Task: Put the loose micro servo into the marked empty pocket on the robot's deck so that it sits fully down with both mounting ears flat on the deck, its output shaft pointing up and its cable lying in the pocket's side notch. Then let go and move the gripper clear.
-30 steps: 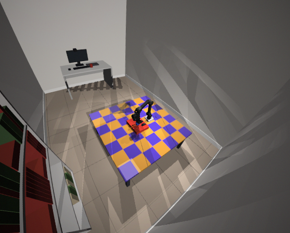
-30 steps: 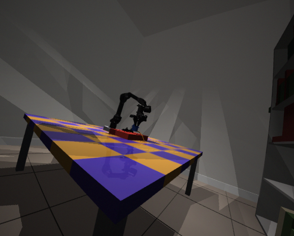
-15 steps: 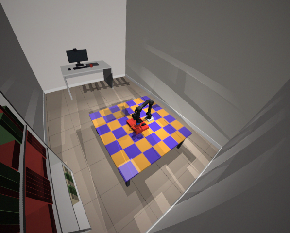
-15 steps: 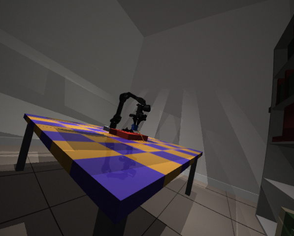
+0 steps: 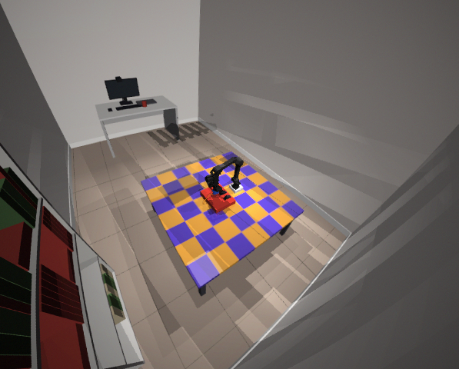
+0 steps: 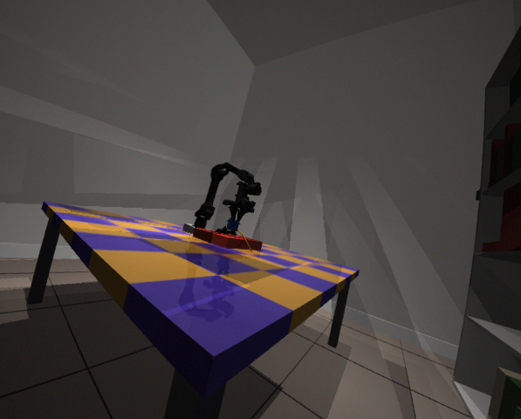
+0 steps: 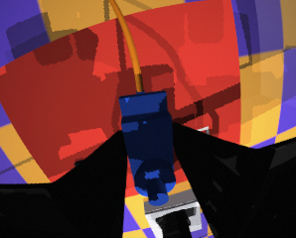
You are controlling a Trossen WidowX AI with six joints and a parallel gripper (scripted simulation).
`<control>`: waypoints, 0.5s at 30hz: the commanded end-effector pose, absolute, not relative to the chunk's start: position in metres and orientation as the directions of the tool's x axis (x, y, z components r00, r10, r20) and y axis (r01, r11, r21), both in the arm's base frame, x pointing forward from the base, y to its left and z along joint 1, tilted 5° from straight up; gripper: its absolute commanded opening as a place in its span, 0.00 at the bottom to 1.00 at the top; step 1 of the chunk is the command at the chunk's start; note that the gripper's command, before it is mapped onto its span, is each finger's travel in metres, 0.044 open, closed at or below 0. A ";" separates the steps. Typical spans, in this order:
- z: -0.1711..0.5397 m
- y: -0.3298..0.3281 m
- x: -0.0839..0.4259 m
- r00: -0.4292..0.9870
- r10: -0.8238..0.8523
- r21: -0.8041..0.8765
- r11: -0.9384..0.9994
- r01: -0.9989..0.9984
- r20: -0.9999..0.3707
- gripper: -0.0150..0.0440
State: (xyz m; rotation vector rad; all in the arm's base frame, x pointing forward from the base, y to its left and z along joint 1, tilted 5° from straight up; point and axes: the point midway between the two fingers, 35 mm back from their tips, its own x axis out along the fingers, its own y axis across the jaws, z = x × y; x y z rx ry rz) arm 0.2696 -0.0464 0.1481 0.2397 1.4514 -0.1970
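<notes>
The blue micro servo [image 5: 215, 193] [image 6: 232, 223] [image 7: 147, 139] is held a little above the red deck [image 5: 220, 205] [image 6: 211, 236] [image 7: 208, 64]. Its round output-shaft end faces the bottom of the wrist view, and its orange cable [image 7: 131, 47] [image 6: 244, 238] trails from the other end, over the deck's edge in the exterior view. My gripper [image 7: 147, 132] [image 6: 232, 219] is shut on the servo, one black finger on each side. A small piece of white marking [image 7: 204, 130] shows beside the right finger; the rest of the pocket is hidden.
Black parts [image 5: 224, 196] stand on the deck near the arm; the fingers hide them in the wrist view. The arm's white base plate [image 5: 235, 188] [image 6: 188, 228] is just beyond the deck. All stand on a purple and orange checkered table [image 5: 211, 238] [image 6: 215, 315].
</notes>
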 end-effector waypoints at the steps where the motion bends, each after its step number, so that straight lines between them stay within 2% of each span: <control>1: 0.148 -0.064 0.266 0.109 0.016 0.046 0.960 0.275 -0.994 0.25; 9: 0.147 -0.099 0.262 0.109 0.012 0.042 0.960 0.275 -0.994 0.25; 15: 0.146 -0.102 0.261 0.109 0.012 0.045 0.950 0.308 -0.994 0.25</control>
